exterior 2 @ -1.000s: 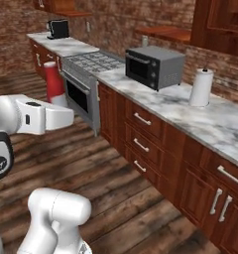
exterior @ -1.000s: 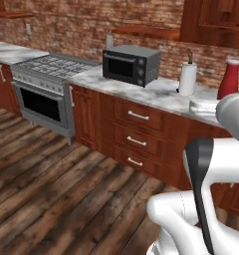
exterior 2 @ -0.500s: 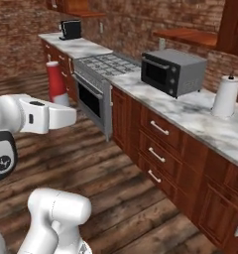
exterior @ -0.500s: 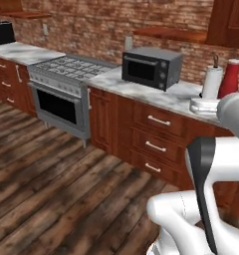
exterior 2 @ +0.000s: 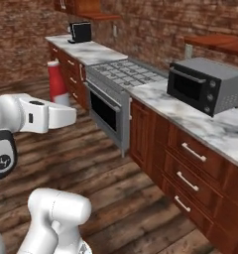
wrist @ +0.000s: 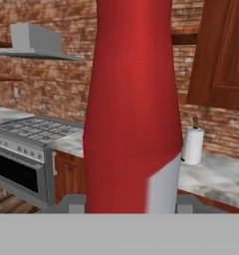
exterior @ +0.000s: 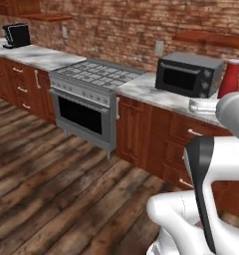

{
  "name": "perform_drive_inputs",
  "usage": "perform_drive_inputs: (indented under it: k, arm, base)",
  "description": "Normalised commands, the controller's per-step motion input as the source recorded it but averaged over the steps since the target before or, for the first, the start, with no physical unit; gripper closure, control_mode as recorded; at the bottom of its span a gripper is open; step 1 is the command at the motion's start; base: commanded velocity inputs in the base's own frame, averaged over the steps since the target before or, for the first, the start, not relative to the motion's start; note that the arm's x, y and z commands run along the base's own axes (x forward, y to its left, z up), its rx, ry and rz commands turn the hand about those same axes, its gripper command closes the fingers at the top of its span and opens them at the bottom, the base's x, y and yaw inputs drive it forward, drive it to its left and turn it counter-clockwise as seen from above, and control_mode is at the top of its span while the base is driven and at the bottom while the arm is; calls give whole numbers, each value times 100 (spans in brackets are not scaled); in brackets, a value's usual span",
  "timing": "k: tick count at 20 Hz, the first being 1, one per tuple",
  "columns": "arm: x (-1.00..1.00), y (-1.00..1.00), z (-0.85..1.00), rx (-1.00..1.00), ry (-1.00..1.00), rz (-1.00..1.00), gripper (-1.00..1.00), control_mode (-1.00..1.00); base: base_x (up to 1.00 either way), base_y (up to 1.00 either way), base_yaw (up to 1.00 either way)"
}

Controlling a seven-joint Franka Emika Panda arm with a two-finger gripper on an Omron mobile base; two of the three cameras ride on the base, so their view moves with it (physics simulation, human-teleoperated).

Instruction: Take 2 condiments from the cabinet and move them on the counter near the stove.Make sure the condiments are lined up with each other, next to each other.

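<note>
**Brick-walled kitchen, red bottle carried upright**

Brick wall backs one marble counter [exterior 2: 210, 130] carrying one grey stove [exterior 2: 122, 75] and one microwave [exterior 2: 206, 83] just right of it. One red squeeze bottle [wrist: 134, 107] stands upright between the jaws of the gripper [exterior 2: 55, 94], gripped low on its body, held in the air well left of the stove in the right base view. Hand view adds one paper towel roll [wrist: 193, 145] on the counter and one range hood [wrist: 37, 44] above the stove.

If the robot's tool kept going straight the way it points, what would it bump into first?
Probably the microwave, since the tool, carrying the red bottle, faces there. Depth is unclear.
</note>
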Motion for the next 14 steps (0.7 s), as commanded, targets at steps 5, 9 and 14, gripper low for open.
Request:
perform_drive_inputs:
  k: [5,9,14]
  arm:
    - [0,0,0,0,0,0,100,100]
    - [0,0,0,0,0,0,100,100]
    - [0,0,0,0,0,0,100,100]
  base:
    - [100,88,-8]
    - [100,100,-20]
    - [100,100,-32]
